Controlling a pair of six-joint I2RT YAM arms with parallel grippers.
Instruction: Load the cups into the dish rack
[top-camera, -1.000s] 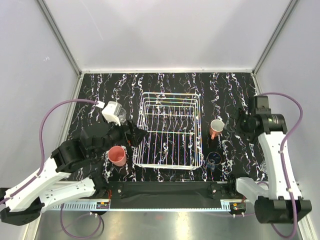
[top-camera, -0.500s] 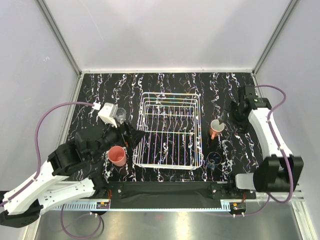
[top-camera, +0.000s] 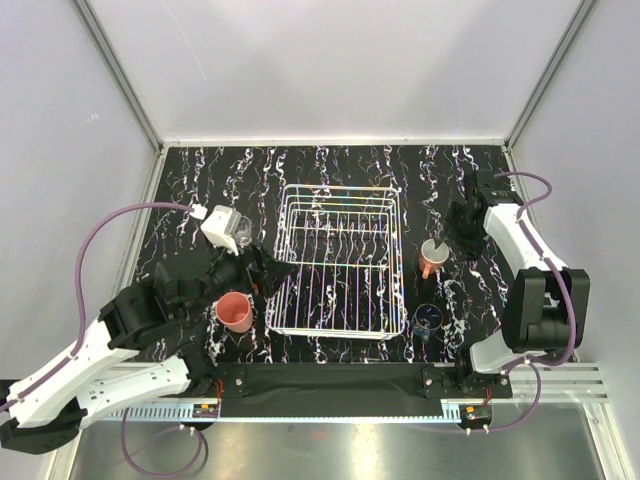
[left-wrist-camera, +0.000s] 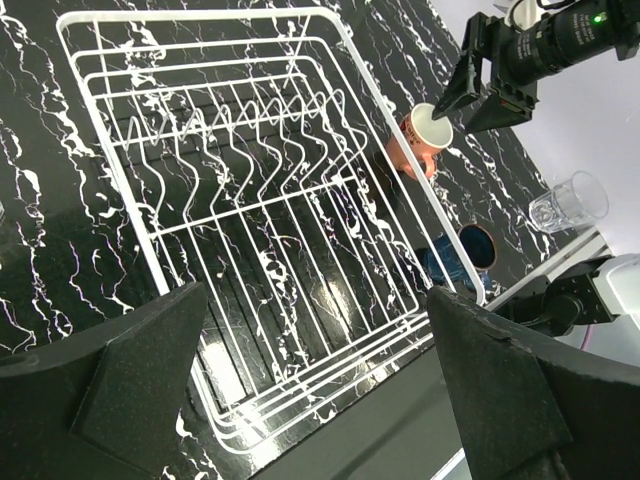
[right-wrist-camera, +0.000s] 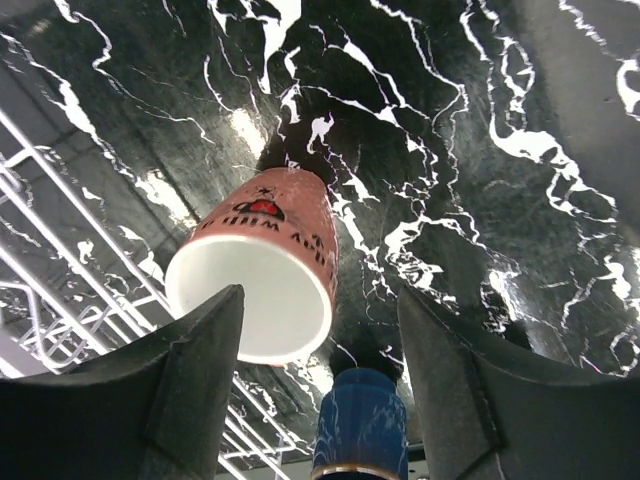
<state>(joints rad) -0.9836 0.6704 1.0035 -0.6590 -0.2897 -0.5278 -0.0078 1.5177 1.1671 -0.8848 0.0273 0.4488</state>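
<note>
Fingers (right-wrist-camera: 180, 400) of the right gripper (right-wrist-camera: 318, 300) are standing apart on either side of the orange mug's rim; whether they are touching it is hard to make out. The mug is sitting just beside the dish rack (left-wrist-camera: 260, 200), on its right. The wrist view's lower edge is cutting off a dark blue cup (right-wrist-camera: 360, 425). The left gripper (left-wrist-camera: 318, 300) is hovering wide open over the rack, holding nothing.

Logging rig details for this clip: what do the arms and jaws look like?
The left arm and right arm have white shells between black joints. A purple cable loops off each wrist. A white camera box tops the left wrist. The jaws are matte black, blunt wedges, unmarked.
</note>
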